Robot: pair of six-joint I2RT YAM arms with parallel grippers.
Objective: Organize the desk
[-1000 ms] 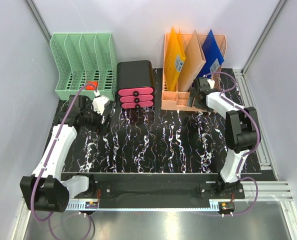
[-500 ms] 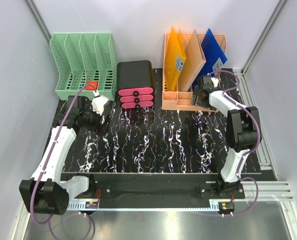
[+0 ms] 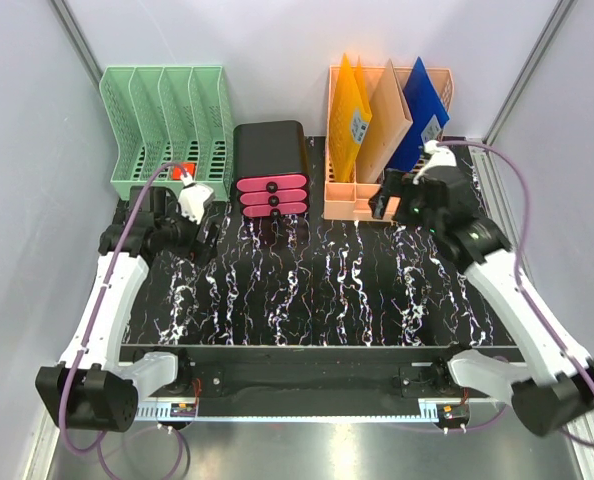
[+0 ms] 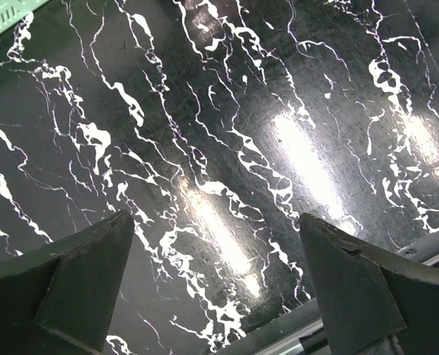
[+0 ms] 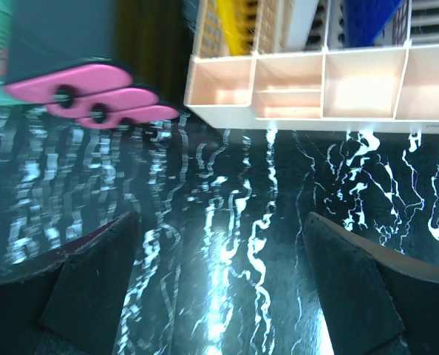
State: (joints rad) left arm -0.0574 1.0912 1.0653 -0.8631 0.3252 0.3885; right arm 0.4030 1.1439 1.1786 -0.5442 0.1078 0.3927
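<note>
Jaws L+R wide apart, desk (image 4: pixel 227 148) showing betw.

Black desk (image 3: pixel 307 290) veined white; mint rack (image 3: pixel 167 120), peach rack (image 3: pixel 352 203), pink-fronted black drawers (image 3: pixel 270 150).

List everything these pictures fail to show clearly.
- Top view: red item in the green rack, partly covered by the left arm; its kind is unclear.
- Top view: label on the yellow folder, too small to read.
- Right wrist view: pink drawers smeared by motion blur; folders cut off by the top edge.
- Left wrist view: shows only the desk and a rack corner.
</note>
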